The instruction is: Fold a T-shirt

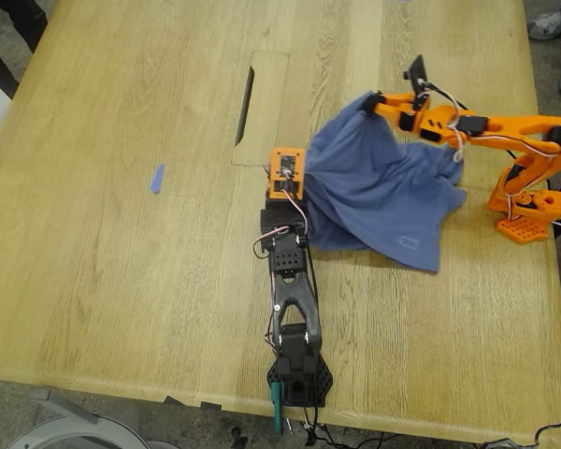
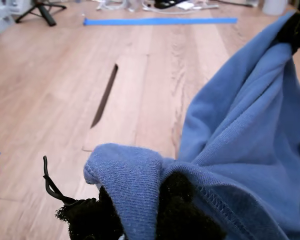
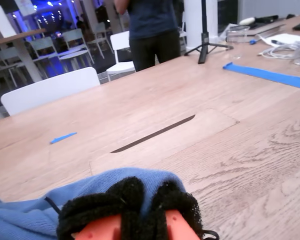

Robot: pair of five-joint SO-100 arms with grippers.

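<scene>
The slate-blue T-shirt (image 1: 379,192) is bunched and lifted off the wooden surface (image 1: 122,271), beside the surface's cable slot (image 1: 245,105) — held up at two points. One fold is clamped in my first pincer (image 2: 140,210); another edge is clamped in my second pincer (image 3: 140,205).

One T-shirt (image 1: 379,192), two robot arms, two pieces of blue tape (image 1: 156,178) and one wooden worktop (image 1: 122,281) are visible.
</scene>
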